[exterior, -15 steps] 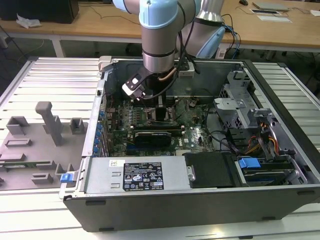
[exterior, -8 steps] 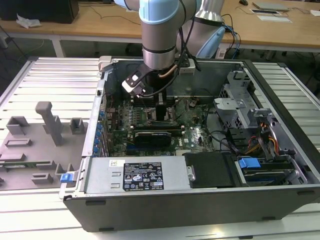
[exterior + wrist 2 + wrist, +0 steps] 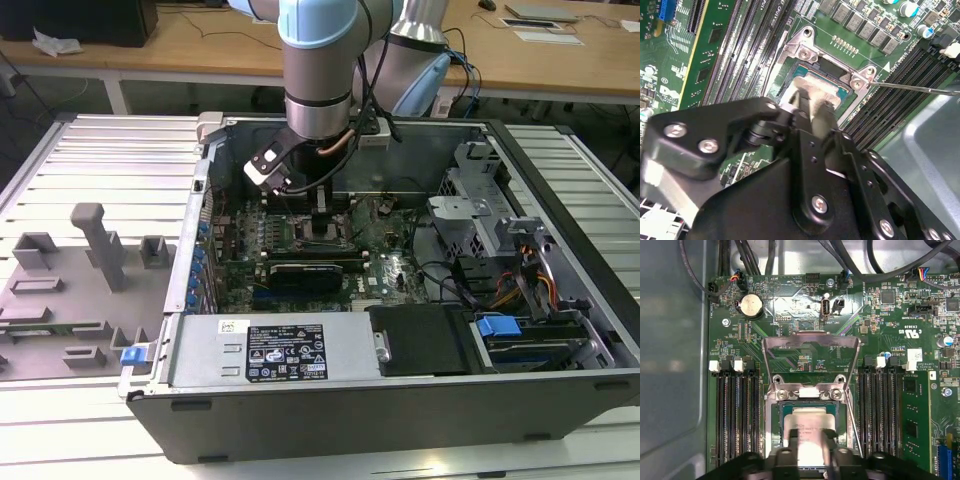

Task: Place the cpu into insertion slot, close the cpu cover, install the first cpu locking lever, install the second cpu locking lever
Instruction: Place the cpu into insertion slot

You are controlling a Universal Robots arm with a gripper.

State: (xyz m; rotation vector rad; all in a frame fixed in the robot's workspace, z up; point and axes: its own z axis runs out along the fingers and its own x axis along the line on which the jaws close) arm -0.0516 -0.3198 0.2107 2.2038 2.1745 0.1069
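Nearest the lens, the pincer point(image 3: 809, 439) appears partly open just over the cpu point(image 3: 810, 421), its fingertips point(image 3: 805, 102) not gripping the edges while the chip sits low inside the insertion slot point(image 3: 776, 426), seated or nearly so. Placement therefore looks almost done. The cpu cover point(image 3: 810, 339) stands swung open beyond the socket and a locking lever point(image 3: 853, 422) is unlatched, so the cover and both levers are not yet done. In the exterior view, the slot lies at twelve o'clock of the graphics card point(image 3: 305, 270).
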